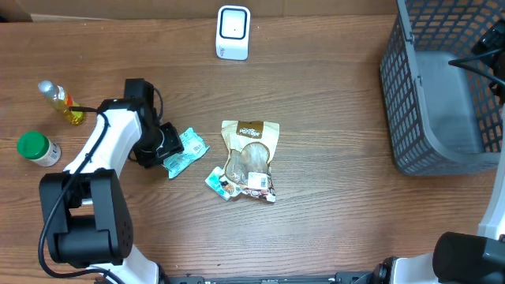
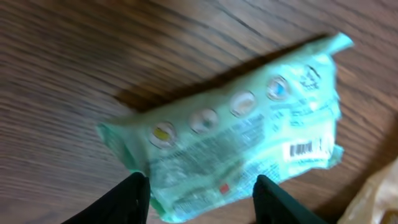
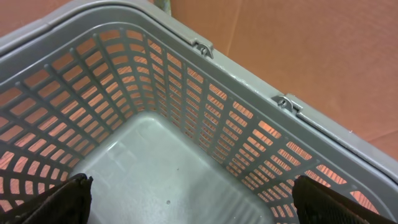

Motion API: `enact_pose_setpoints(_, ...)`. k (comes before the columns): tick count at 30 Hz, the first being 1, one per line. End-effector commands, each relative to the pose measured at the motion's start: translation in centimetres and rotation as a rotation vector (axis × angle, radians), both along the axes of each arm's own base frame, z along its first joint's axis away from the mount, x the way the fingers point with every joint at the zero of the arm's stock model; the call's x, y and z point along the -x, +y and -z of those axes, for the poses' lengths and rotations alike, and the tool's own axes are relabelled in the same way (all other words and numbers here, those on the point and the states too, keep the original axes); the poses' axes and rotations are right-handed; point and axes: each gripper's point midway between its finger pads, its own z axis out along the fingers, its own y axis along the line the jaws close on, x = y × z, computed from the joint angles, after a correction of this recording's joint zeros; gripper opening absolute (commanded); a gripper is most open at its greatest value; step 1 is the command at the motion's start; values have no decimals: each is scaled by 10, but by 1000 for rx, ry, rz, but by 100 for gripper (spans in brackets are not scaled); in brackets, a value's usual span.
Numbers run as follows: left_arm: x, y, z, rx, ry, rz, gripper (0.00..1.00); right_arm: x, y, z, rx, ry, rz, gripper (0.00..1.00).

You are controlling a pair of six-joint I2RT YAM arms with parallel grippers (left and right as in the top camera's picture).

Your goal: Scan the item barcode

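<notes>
A mint-green packet [image 1: 185, 151] lies flat on the wooden table, left of the middle. In the left wrist view the packet [image 2: 242, 130] fills the frame, its barcode [image 2: 305, 148] facing up near the right end. My left gripper [image 1: 166, 147] is low over the packet's left end. Its jaws [image 2: 202, 200] stand apart astride the packet's near edge; the left finger [image 2: 127, 202] touches that edge and the right finger [image 2: 280, 202] is off it. The white scanner [image 1: 233, 32] stands at the back centre. My right gripper [image 3: 199, 205] hangs wide open over the grey basket [image 3: 186, 81], holding nothing.
A tan snack pouch [image 1: 251, 154] lies in the middle over a small teal item [image 1: 215, 180]. A yellow bottle [image 1: 63, 102] and a green-lidded jar [image 1: 38, 148] stand at the left. The grey basket [image 1: 438, 95] takes up the right side.
</notes>
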Motion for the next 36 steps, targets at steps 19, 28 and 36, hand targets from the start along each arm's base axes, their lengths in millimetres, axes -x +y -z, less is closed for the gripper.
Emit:
enact_pose_setpoints(19,11,2,36,81,-35,-131,23,1,-2,-4,15,-6,8,100)
enact_pose_setpoints(28,-9,-10,23,160,-119,-57,4,1,-2,-4,15,-6,8,100)
enact_pose_setpoints(36,-40,-12,-4,174,-234,48,5,1,-2,-4,15,-6,8,100)
